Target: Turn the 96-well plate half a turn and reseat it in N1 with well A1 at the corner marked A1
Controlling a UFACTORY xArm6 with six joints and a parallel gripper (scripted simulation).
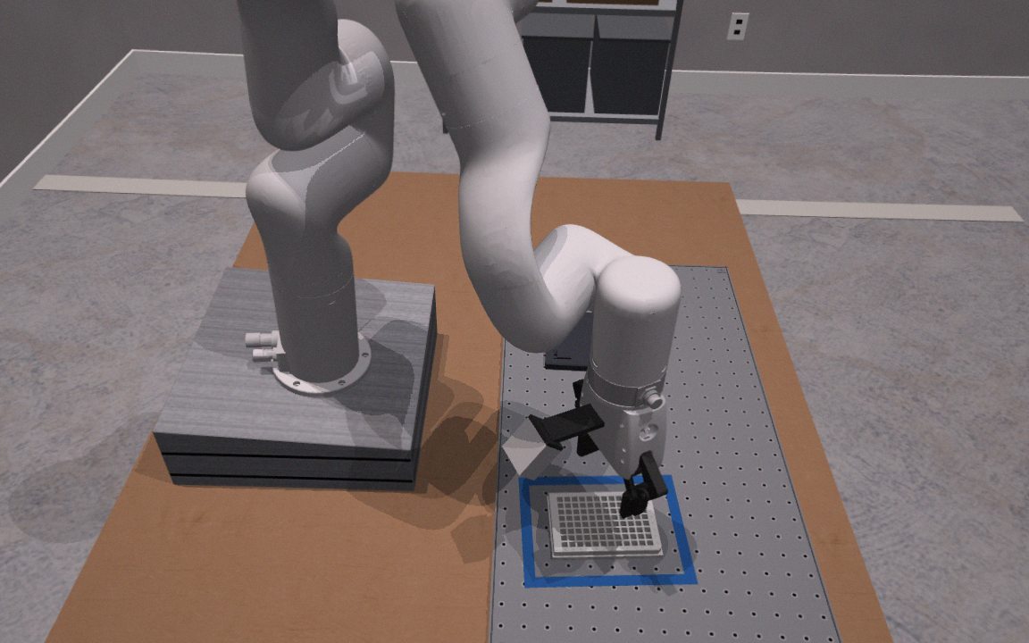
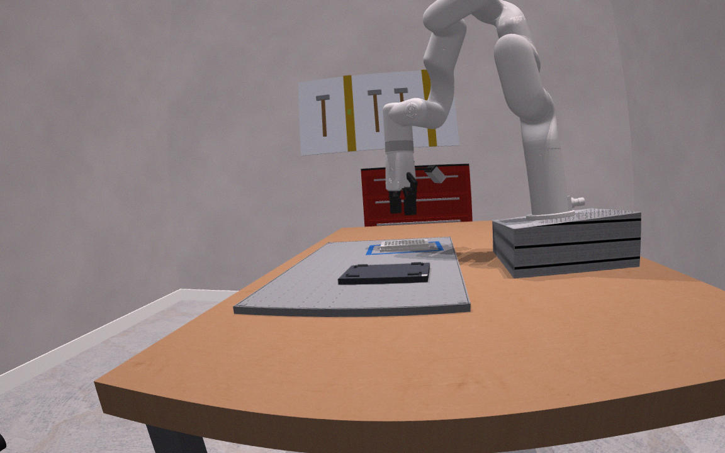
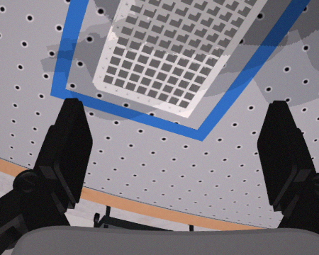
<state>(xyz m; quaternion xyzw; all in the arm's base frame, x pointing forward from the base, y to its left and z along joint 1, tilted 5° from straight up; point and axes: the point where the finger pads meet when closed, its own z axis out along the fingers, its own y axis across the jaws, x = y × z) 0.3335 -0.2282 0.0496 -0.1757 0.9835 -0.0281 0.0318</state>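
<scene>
96-well plate (image 1: pixel 603 523): white, lies flat inside the blue taped outline B1 (image 1: pixel 535 577) on the perforated grey deck (image 1: pixel 750 447), toward the deck's end farther from the arm's stacked grey pedestal (image 1: pixel 206 415).
Plate nest N1 (image 2: pixel 384 274): black, on the deck's middle, apart from the plate, nothing seated in it.
Gripper (image 3: pixel 178 139): hangs above the plate, well clear of it, fingers spread fully wide, holding nothing.
Table (image 2: pixel 466 360): wooden, carries deck and pedestal.

Lighting: even, moderately bright, from overhead. Shadows: soft layered arm shadows on the wooden table (image 1: pixel 302 559) beside the grey pedestal (image 1: pixel 206 415). Glare: none. Focus: sharp throughout. Distortion: table edge bowed in exterior view.
</scene>
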